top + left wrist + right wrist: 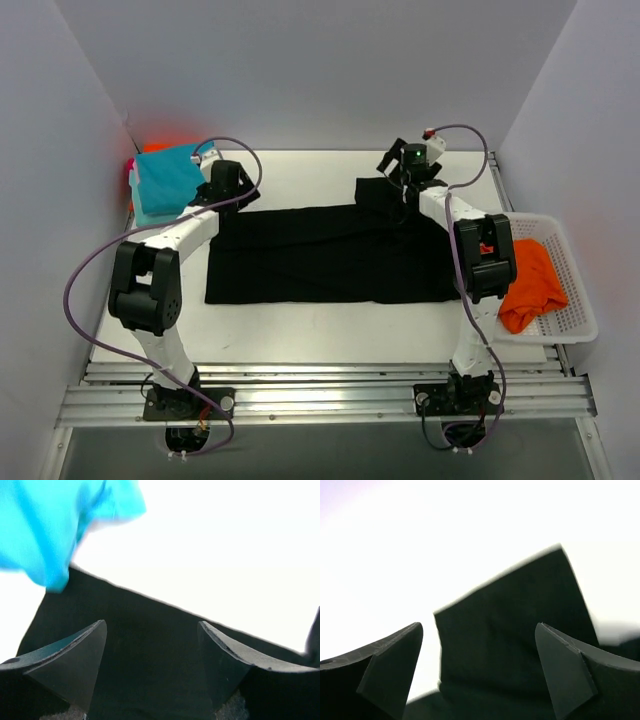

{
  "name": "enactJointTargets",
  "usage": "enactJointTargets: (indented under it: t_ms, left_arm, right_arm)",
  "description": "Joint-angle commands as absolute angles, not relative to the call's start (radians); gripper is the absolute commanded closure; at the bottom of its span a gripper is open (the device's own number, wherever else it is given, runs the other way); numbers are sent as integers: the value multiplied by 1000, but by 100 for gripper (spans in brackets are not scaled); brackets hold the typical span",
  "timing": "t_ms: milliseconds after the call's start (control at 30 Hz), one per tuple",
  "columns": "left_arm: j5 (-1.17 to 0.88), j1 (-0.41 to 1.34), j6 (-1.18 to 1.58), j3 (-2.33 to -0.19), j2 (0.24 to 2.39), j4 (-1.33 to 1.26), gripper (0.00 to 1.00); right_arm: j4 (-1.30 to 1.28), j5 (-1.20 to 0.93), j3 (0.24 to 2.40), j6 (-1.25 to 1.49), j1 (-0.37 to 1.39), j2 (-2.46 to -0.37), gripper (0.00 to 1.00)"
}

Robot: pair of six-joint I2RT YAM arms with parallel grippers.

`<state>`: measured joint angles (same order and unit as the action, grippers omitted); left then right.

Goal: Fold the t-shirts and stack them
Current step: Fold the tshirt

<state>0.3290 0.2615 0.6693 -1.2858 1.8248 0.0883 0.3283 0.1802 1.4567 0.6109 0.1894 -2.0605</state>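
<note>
A large black t-shirt (330, 255) lies spread flat across the middle of the table. My left gripper (225, 182) hovers over its far left corner. In the left wrist view that gripper (152, 630) is open, with black cloth (150, 670) below and nothing between the fingers. Folded teal t-shirts (165, 180) sit just left of it, and a teal edge (45, 530) shows in the wrist view. My right gripper (400, 178) is over the black sleeve at the far right. It (479, 630) is open above the sleeve (515, 630). An orange t-shirt (530, 285) lies in the basket.
A white lattice basket (570, 250) stands at the right table edge. Pink and orange-red cloth edges (150, 150) show behind and under the teal pile, against the left wall. White walls close in the table on the left, back and right. A metal rail (320, 395) runs along the near edge.
</note>
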Motion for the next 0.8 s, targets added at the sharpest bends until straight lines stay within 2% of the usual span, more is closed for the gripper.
enactJointTargets:
  t_ms: [0,400,767]
  left_arm:
    - [307,223,630,-1380,1841,109,18]
    - [236,160,627,-1394,1919,77,18]
    - [216,147,635,-1401,1947,60,18]
  right_arm:
    - [249,230,1580,577,158,-2108,9]
    - [176,189,1813,610,43,-2379,10]
    - [175,137,1867,629,48,-2451,11]
